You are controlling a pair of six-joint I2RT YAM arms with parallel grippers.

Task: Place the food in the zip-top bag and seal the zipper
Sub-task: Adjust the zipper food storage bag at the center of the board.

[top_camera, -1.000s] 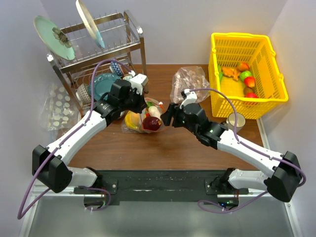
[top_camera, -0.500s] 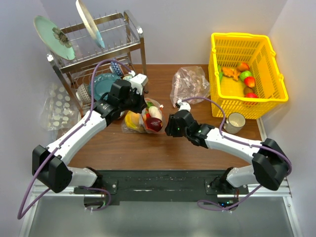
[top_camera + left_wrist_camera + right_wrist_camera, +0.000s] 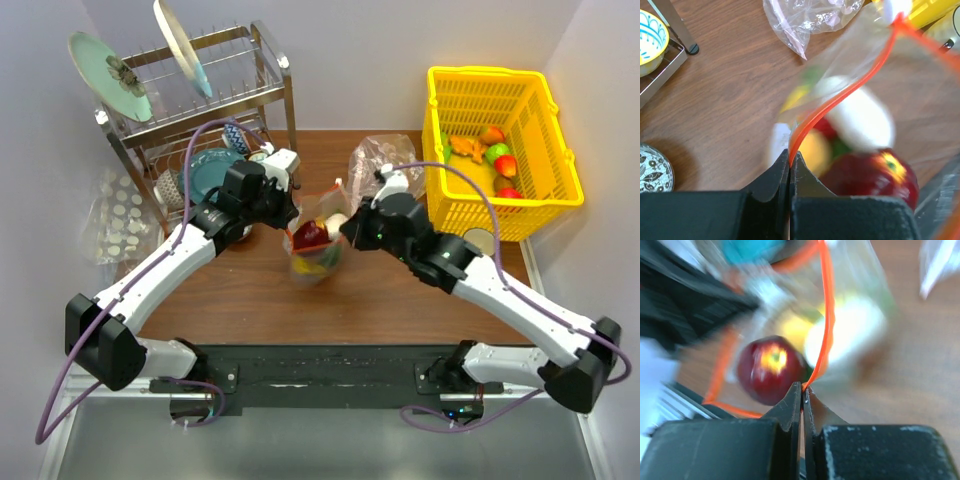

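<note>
Zip-top bag [image 3: 316,245] hangs mid-tabletop [image 3: 380,295] between both arms, pinched at the mouth from each side. Can't tell if its bottom touches the wood.

Left gripper [image 3: 790,159] is clenched on the zipper [image 3: 840,95], fingers pressed together with the red-orange strip coming out of the tips. Right gripper [image 3: 802,390] is likewise clamped on the zipper at its own side. In the right wrist view the strip splits into two runs that stand apart, so the mouth is not sealed.

Food inside the bag: red apple [image 3: 875,177] lowest and nearest the left wrist camera, white piece [image 3: 860,117] above it, yellow piece [image 3: 812,150] beside, a bit of green between them. All blurred.

Around:
- Pinkish bag [image 3: 385,165] lies crumpled just behind the right gripper, near the held bag.
- Yellow basket [image 3: 540,95] at far right, more toy food in it, well apart from the bag.
- Mug [image 3: 482,240] in front of the basket, half hidden by the right arm.
- Dish rack [image 3: 215,95] far left with two plates upright on top and a teal plate [image 3: 210,172] on a lower shelf; the left arm reaches in just beside it.
- Dotted bag [image 3: 115,215] against the left wall.
- Patterned bowl [image 3: 650,32] on the rack's edge in the left wrist view.
</note>
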